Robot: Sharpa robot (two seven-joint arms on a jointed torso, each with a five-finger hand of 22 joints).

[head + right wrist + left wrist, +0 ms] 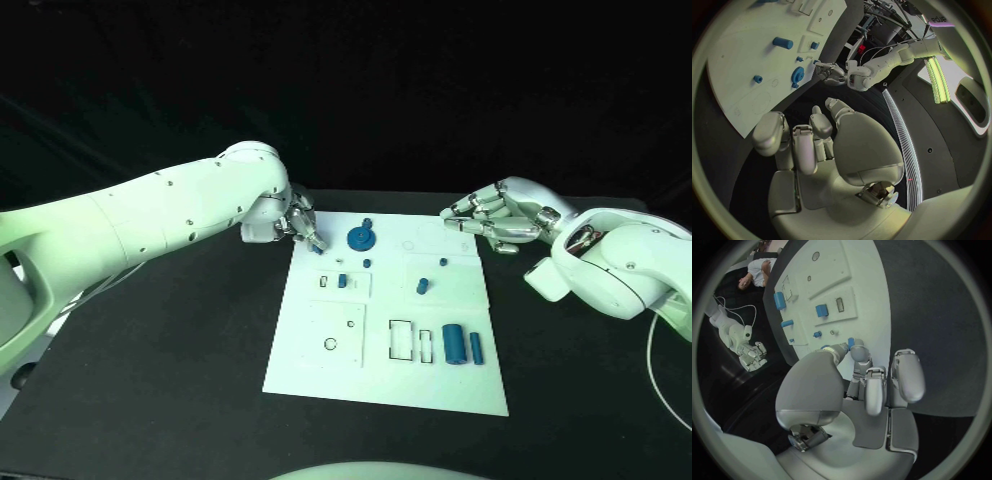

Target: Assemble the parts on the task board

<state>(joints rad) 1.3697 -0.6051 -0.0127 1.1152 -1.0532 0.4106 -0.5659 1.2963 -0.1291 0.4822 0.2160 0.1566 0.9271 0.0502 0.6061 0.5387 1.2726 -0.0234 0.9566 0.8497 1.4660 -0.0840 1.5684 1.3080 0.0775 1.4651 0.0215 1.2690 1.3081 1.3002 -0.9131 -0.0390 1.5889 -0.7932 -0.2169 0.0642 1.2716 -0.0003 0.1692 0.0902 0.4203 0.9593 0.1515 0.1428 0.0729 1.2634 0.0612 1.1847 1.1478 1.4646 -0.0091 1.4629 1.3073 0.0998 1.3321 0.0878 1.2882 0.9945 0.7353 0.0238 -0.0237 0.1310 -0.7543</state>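
Left hand (293, 222): fingers pinching small blue part (851, 342) at board (325, 350) far corner | Right hand (498, 222): fingers curled, empty | Risk: weak pinch, part may slip onto bench (173, 380).

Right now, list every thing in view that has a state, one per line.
left robot hand: pinches a small blue part at the task board's far left corner
right robot hand: empty, fingers curled, beside the board's far right corner
blue gear: flat on the board
blue cylinders: lying on the board
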